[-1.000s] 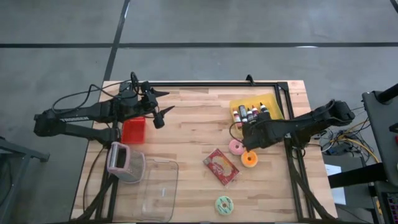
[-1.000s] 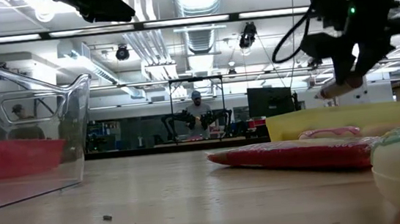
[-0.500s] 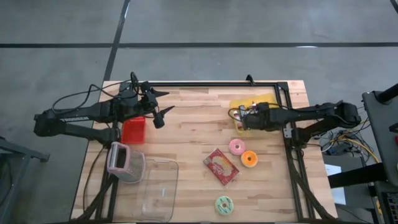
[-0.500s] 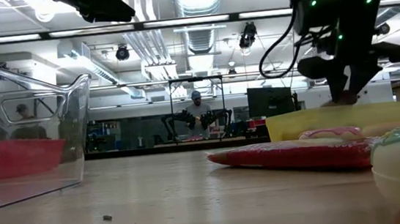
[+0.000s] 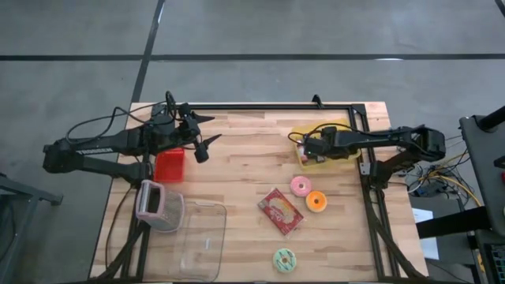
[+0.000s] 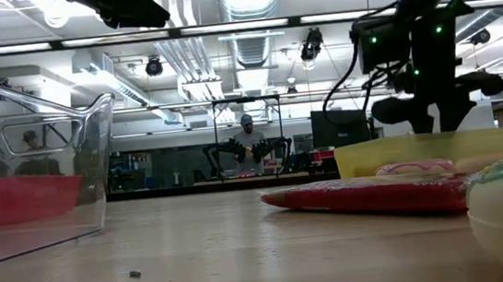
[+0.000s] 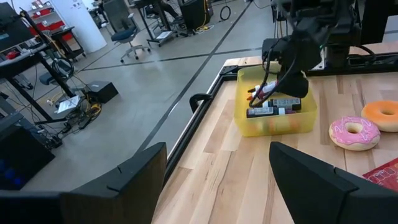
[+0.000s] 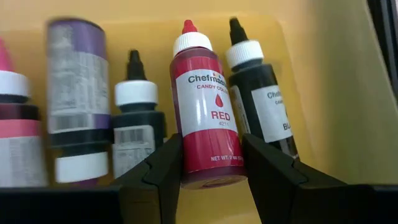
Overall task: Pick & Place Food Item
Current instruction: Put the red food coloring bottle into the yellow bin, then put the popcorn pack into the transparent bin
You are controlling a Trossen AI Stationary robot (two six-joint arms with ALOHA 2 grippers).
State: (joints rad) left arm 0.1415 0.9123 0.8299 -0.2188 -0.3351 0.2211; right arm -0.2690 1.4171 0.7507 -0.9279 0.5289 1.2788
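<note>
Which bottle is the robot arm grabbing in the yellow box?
Find the yellow box at the table's far right corner, with small bottles lying in a row. The right end effector straddles the red bottle: white cap, red tip, "RED" on its label, between two black-tipped bottles.

The red bottle [image 8: 209,134] reads "Chefmaster CANDY COLOR RED"; the neighbouring black bottle [image 8: 264,102] apparently begins "Chef".

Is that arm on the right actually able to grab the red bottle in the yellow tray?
Probably yes. The right gripper is already down in the yellow tray, its fingers either side of the red bottle, apparently closed on it. The neighbouring bottles sit close but don't block it.
</note>
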